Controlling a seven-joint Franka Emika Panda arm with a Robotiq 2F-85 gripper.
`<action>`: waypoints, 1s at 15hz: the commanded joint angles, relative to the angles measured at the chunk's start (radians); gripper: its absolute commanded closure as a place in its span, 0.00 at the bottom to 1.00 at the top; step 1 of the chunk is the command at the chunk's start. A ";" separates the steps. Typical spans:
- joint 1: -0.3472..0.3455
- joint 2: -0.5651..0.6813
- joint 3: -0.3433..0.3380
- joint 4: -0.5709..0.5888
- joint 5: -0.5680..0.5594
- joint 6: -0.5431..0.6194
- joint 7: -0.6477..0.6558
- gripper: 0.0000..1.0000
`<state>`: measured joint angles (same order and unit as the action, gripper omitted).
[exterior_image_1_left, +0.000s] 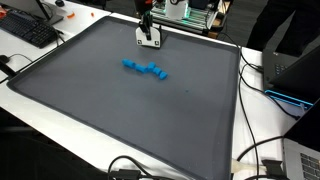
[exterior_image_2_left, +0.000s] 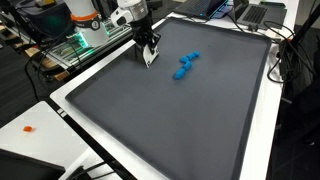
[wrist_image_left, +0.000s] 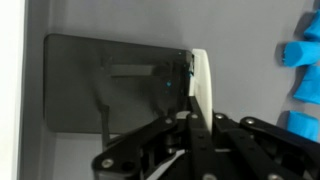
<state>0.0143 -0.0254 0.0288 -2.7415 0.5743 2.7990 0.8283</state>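
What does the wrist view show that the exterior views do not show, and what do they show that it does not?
Only the wrist view: a close look at the white piece at the tip of the gripper, and a darker rectangular patch on the mat beside it.
Only the exterior views: the whole grey mat, the white table around it and a keyboard.
Both: the gripper low over the mat and the blue blocks near it; the jaws are almost closed.
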 joint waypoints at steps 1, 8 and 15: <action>0.005 0.014 0.003 -0.015 -0.020 0.027 0.048 0.99; -0.010 -0.039 -0.011 -0.018 -0.051 0.010 0.080 0.99; -0.015 -0.047 -0.015 -0.014 -0.062 -0.035 0.091 0.99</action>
<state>0.0032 -0.0502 0.0181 -2.7410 0.5371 2.7965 0.8929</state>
